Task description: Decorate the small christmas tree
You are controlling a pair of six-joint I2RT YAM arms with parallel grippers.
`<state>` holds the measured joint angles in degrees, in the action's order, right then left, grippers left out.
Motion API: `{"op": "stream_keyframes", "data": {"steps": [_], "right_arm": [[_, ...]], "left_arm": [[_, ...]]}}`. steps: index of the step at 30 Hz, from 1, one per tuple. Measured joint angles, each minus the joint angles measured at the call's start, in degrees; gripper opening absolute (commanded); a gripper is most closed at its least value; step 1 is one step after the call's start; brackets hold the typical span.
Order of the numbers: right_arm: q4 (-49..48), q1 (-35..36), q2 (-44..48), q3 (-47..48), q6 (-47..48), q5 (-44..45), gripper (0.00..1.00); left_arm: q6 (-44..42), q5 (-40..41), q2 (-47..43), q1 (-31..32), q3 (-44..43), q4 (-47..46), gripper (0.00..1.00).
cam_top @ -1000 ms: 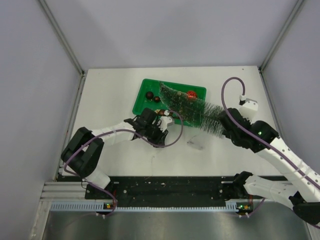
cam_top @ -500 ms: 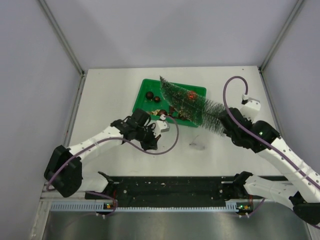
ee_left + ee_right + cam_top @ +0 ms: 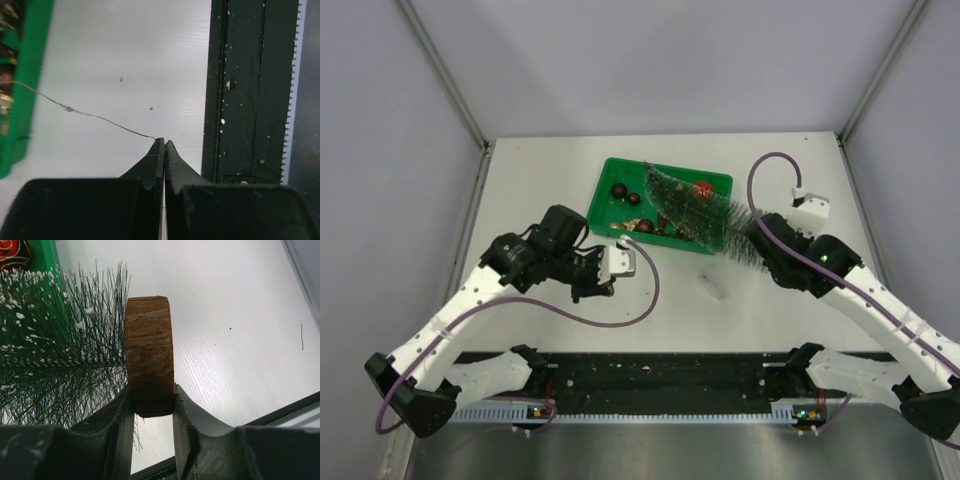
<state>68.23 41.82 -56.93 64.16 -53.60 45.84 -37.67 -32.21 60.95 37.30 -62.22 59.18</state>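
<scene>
The small christmas tree point(image 3: 695, 208) lies tilted across the green tray point(image 3: 610, 168), its tip over the tray and its base to the right. My right gripper point(image 3: 765, 243) is shut on the tree's brown wooden base point(image 3: 149, 355), one finger on each flat face. My left gripper point(image 3: 164, 140) is shut on the end of a thin wire point(image 3: 100, 118) that carries a small bead and runs back to the tray point(image 3: 27, 75). In the top view the left gripper point(image 3: 605, 275) hovers over the table just in front of the tray's near-left corner.
Dark red balls point(image 3: 618, 190) and a red ornament point(image 3: 703, 188) lie in the tray, with gold pieces point(image 3: 645, 227) at its near edge. A small clear item point(image 3: 715, 288) lies on the table. The black rail point(image 3: 650, 375) runs along the near edge.
My left gripper has closed and risen, moving slightly left, pulling the wire out with it. The right gripper has shifted the tree slightly.
</scene>
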Motion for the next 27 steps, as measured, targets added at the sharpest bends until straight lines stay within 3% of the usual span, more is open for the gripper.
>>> {"op": "stream_keyframes", "data": {"steps": [5, 10, 20, 27], "right_arm": [[-0.5, 0.0, -2.5, -0.8, 1.6, 0.0, 0.0], [-2.6, 0.2, -3.8, -1.6, 4.4, -0.6, 0.0], [-8.6, 7.4, -4.0, -5.1, 9.6, -3.7, 0.0], [-14.9, 15.0, -1.8, -9.5, 14.0, -7.0, 0.0]], "left_arm": [[-8.4, -0.6, -0.3, 0.0, -18.0, 9.7, 0.0], [-12.5, -0.3, 0.2, 0.0, -29.3, 13.8, 0.0], [-13.5, 0.4, 7.5, 0.0, -42.9, 13.5, 0.0], [-14.1, 3.4, 10.1, 0.0, -47.2, 8.8, 0.0]]}}
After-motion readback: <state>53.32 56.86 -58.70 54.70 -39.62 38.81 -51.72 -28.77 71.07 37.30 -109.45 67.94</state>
